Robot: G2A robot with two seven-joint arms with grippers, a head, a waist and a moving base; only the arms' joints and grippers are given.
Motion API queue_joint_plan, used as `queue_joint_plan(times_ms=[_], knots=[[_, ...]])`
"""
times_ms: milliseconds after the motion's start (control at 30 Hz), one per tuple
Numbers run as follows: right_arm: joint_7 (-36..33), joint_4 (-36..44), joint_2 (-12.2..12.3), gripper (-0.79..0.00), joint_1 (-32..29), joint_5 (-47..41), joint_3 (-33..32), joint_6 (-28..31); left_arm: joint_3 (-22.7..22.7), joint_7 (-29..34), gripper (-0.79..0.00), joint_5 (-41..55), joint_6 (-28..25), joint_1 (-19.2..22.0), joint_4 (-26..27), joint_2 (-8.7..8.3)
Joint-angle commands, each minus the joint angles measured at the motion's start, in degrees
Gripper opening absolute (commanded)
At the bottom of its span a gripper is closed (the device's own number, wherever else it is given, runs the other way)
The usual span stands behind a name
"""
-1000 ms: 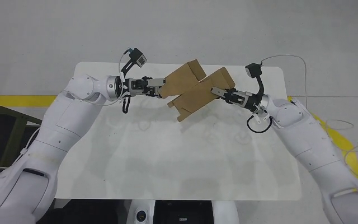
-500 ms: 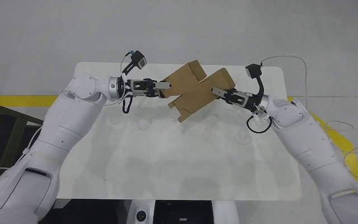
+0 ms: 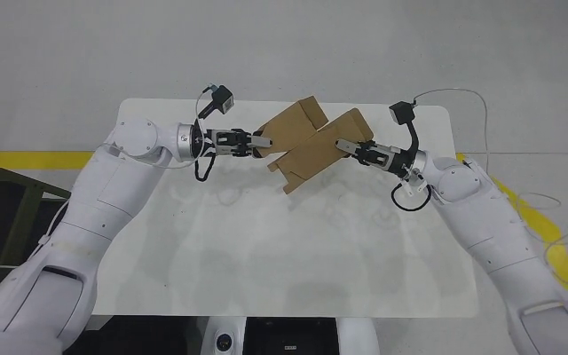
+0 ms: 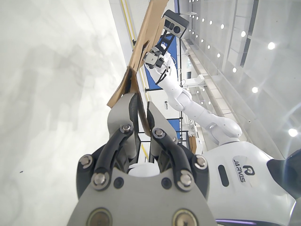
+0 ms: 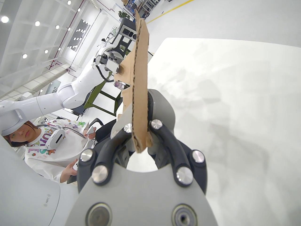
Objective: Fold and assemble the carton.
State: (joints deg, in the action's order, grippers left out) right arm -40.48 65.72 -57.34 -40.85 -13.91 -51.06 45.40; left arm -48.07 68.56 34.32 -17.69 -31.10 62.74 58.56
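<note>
1. My left gripper (image 3: 263,141) is closing on the 9 o'clock edge of the flattened cardboard carton (image 3: 306,142).
2. My right gripper (image 3: 343,145) clamps its 3 o'clock edge.
3. The carton hangs above the counter (image 3: 266,266), toward 12 o'clock.

The carton (image 3: 311,142) stands in the way near the 12 o'clock edge of the table (image 3: 266,266). The left gripper (image 3: 264,140) blocks the carton's 9 o'clock side. The right gripper (image 3: 341,145) blocks its 3 o'clock side. Toward 6 o'clock, the wide table top leaves room to pass.
</note>
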Motion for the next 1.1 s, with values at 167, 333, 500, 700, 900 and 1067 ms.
queue_joint_plan(times_ms=[167,333,500,700,900,1067], knots=[[-0.4,0.0,-0.3,-0.785,-0.2,0.5,-0.7,-0.3,-0.1,0.5,-0.680,-0.7,1.0,0.1,-1.0,0.50],[-0.6,0.0,-0.5,-0.785,-0.3,0.7,-1.0,-0.5,-0.3,1.0,-0.573,-0.9,1.0,0.1,-1.3,0.84],[-0.9,-0.1,-0.7,-0.785,-0.3,1.1,-1.3,-0.6,-0.6,1.4,-0.754,-1.0,1.0,0.2,-1.7,1.15],[-1.0,-0.5,-1.0,-0.573,-0.5,1.5,-1.6,-0.8,-1.1,1.8,-0.785,-1.2,0.6,0.3,-2.2,1.47],[0.1,-2.5,-0.6,0.000,-0.5,4.2,-4.0,-0.9,-2.3,3.6,-0.785,-1.3,0.1,0.4,-1.7,1.45],[-0.3,-1.6,0.5,0.000,-1.3,7.2,-7.3,0.9,-3.0,7.2,-0.785,-2.8,0.0,1.0,-0.9,1.20]])
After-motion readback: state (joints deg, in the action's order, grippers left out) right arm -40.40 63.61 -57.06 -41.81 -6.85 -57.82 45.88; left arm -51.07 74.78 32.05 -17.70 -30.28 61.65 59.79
